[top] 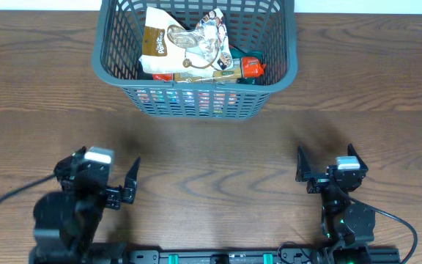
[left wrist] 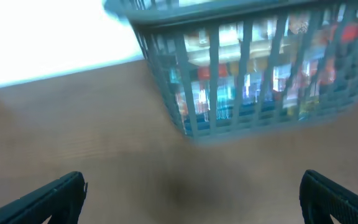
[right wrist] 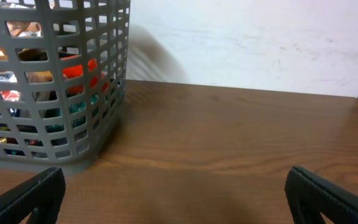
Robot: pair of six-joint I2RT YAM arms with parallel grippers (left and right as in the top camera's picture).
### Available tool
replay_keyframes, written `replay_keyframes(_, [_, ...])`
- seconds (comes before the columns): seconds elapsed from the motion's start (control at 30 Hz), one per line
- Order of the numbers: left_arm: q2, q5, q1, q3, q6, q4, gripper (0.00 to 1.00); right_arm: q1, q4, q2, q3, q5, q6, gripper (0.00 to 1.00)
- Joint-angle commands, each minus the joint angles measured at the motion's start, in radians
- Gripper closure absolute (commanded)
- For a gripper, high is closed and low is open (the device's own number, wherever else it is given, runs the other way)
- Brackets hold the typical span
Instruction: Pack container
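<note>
The dark grey slatted container (top: 277, 81) stands at the back middle of the wooden table, holding several snack packets (top: 189, 44), one orange (top: 252, 67). It shows blurred in the left wrist view (left wrist: 197, 127) and at the left of the right wrist view (right wrist: 98, 143). My left gripper (top: 107, 170) is open and empty near the front left, well short of the container; its fingers show at the bottom corners of its wrist view (left wrist: 191, 193). My right gripper (top: 326, 160) is open and empty near the front right (right wrist: 173, 193).
The brown wooden table (top: 211, 161) stretches between the grippers and the container. A white wall (right wrist: 253, 43) rises behind the table's far edge. A black cable (top: 6, 198) trails from the left arm at the front left.
</note>
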Motion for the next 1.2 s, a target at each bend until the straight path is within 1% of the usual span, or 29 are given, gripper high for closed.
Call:
replay_keyframes(0.0, [-0.101, 0.009, -0.004, -0.144, -0.064, 0.125, 0.01, 0.0, 0.0, -0.01, -0.005, 0.012, 0.013, 0.01])
replay_keyframes(0.07, [-0.167, 0.009, -0.004, -0.259, -0.078, 0.264, 0.01, 0.0, 0.0, -0.009, -0.005, 0.012, 0.013, 0.01])
replay_keyframes(0.17, [-0.24, 0.009, -0.004, -0.404, -0.103, 0.412, 0.01, 0.0, 0.0, -0.009, -0.005, 0.012, 0.013, 0.01])
replay_keyframes(0.23, [-0.278, 0.0, -0.004, -0.487, -0.126, 0.482, 0.01, 0.0, 0.0, -0.009, -0.005, 0.012, 0.013, 0.01])
replay_keyframes(0.3, [-0.301, -0.013, -0.004, -0.551, -0.156, 0.515, 0.01, 0.0, 0.0, -0.01, -0.005, 0.012, 0.013, 0.01])
replay_keyframes(0.43, [-0.3, -0.015, -0.006, -0.618, -0.19, 0.511, 0.01, 0.0, 0.0, -0.009, -0.005, 0.012, 0.013, 0.01])
replay_keyframes(0.7, [-0.296, -0.121, -0.007, -0.618, -0.182, 0.507, 0.01, 0.0, 0.0, -0.009, -0.005, 0.012, 0.013, 0.01])
replay_keyframes(1.17, [-0.266, -0.122, -0.007, -0.618, -0.182, 0.507, 0.01, 0.0, 0.0, -0.009, -0.005, 0.012, 0.013, 0.01])
